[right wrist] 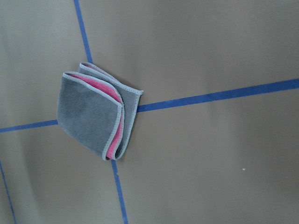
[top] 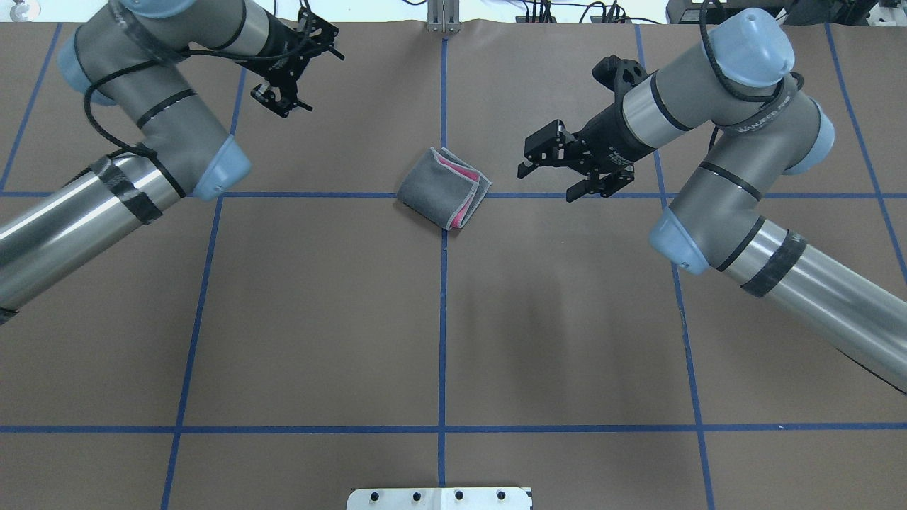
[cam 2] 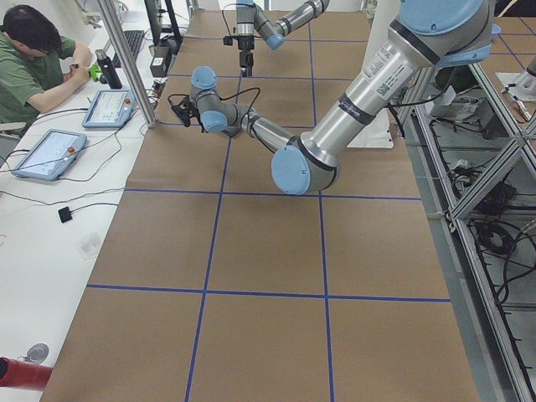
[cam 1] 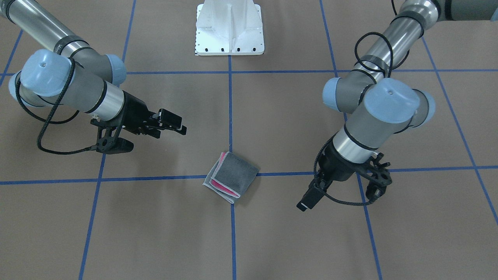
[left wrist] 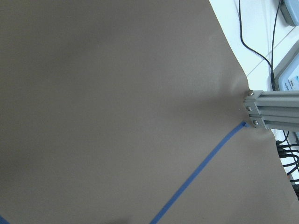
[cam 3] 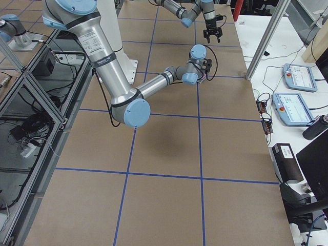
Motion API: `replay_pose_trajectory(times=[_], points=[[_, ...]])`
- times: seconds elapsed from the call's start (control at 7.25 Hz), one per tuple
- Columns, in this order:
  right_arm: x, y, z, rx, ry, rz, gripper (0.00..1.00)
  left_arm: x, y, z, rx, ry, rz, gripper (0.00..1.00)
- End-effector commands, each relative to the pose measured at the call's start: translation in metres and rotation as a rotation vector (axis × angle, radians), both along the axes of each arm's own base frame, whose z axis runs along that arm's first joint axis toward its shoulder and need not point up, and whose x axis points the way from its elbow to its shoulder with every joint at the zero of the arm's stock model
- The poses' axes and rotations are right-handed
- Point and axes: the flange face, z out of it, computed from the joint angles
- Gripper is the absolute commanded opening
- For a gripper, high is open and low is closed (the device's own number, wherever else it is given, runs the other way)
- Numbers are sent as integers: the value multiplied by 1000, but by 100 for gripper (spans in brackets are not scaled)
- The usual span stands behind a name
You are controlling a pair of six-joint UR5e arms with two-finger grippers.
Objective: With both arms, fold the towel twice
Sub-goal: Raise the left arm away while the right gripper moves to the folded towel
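Observation:
The towel [cam 1: 233, 177] lies folded into a small quarter at a crossing of blue tape lines. Its dark grey face is up, and pink layers and light grey edging show along the open edges. It also shows in the overhead view [top: 439, 188] and the right wrist view [right wrist: 91, 114]. My right gripper [top: 549, 170] is open and empty, off the towel's side and above the table; the front view also shows it [cam 1: 175, 126]. My left gripper [top: 283, 99] is open and empty, further away near the table's far edge, also seen in the front view [cam 1: 307, 202].
The white pedestal base [cam 1: 229, 31] stands at the robot's side of the table. An aluminium post [left wrist: 271, 109] stands at the table's far edge, close to my left gripper. An operator [cam 2: 33, 59] sits beyond that edge with tablets and cables.

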Motion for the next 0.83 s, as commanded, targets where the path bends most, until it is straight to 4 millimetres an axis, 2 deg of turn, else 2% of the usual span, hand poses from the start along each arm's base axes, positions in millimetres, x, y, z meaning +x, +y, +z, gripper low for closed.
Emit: replay_pose_trajectory(times=[0.0, 0.14, 0.28, 0.41, 0.55, 0.69], points=[[-48, 20, -35, 44, -9, 47, 92, -38, -2, 33, 40, -28, 35, 100], [-67, 30, -55, 67, -20, 71, 50, -44, -4, 38, 49, -37, 36, 100], [-90, 39, -67, 93, -18, 101, 14, -51, -6, 43, 48, -38, 27, 99], [-121, 28, -81, 95, -3, 113, 0, -55, -7, 44, 47, -39, 24, 99], [-149, 9, -94, 88, 20, 126, 0, -55, -8, 45, 46, -40, 23, 99], [-155, 5, -92, 83, 33, 126, 0, -55, -8, 46, 44, -41, 21, 99]])
